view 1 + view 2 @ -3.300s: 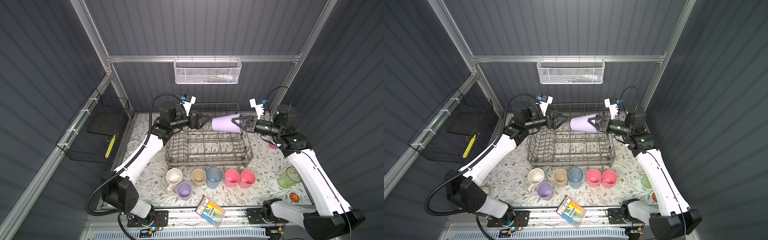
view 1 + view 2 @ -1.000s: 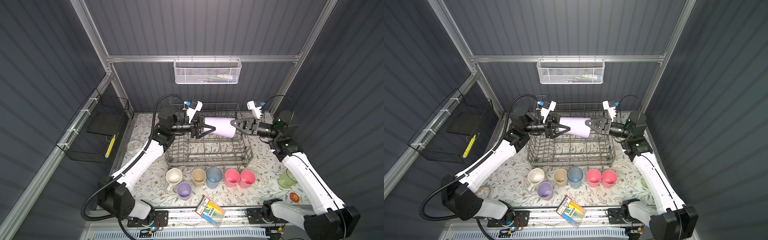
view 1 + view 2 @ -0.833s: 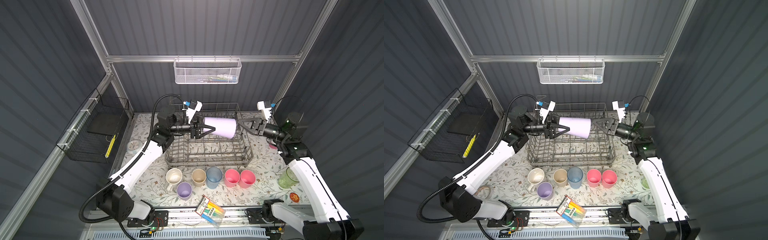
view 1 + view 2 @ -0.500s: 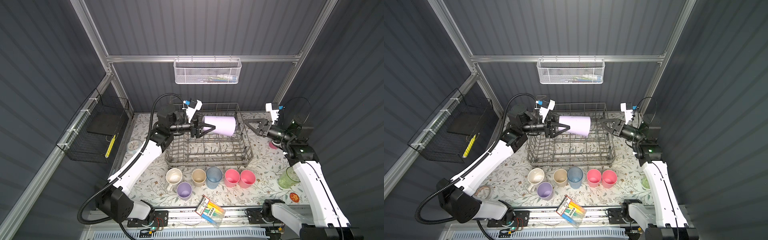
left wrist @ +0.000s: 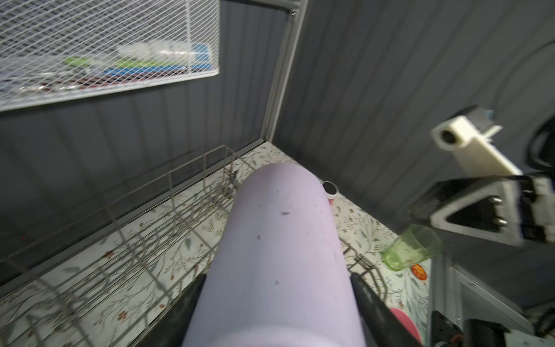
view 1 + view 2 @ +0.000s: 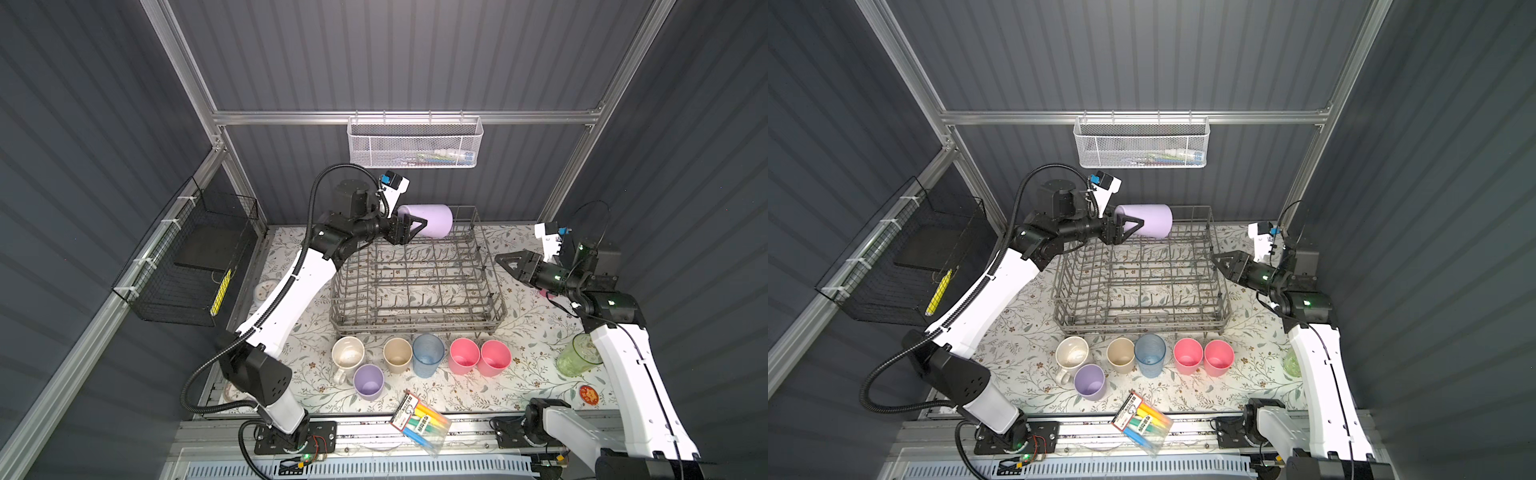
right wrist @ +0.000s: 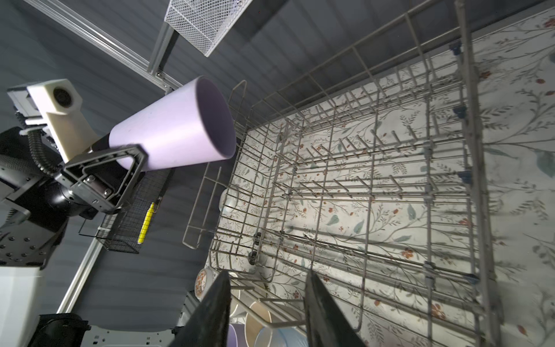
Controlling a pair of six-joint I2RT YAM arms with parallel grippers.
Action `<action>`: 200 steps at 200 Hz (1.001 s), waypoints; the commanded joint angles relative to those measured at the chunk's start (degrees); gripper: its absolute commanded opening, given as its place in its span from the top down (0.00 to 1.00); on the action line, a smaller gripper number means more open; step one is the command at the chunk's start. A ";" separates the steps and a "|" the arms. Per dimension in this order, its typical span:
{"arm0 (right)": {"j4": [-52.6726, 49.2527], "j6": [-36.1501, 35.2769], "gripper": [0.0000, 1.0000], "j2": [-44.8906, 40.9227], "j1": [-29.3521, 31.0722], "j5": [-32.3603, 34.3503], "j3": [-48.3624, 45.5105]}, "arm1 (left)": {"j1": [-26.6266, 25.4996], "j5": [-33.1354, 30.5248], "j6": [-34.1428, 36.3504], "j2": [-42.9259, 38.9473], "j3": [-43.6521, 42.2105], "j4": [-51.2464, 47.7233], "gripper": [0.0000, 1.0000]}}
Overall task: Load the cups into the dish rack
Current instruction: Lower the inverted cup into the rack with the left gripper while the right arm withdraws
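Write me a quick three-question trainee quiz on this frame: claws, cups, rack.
1. True or false: the left claw grips the lilac cup near its base, on its side above the dish rack, mouth toward the right arm.
2. Leaving out the green tumbler off to the right, how many cups stand upright on the mat in front of the dish rack? A) three B) six C) nine
3. Short answer: what is the right claw holding?

Key: 1 true. 2 B. 3 nothing; its jaws stand apart with nothing between them.
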 commanded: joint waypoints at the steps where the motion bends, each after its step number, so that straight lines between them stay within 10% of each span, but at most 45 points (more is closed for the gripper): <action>1: -5.05 -4.59 0.58 -0.91 -0.31 4.05 1.37 | -0.25 -12.82 4.90 4.33 6.86 -12.06 0.96; 200: -4.53 -5.46 0.57 0.32 -0.58 5.14 -3.46 | -0.31 -25.70 11.89 27.04 24.88 -24.79 0.99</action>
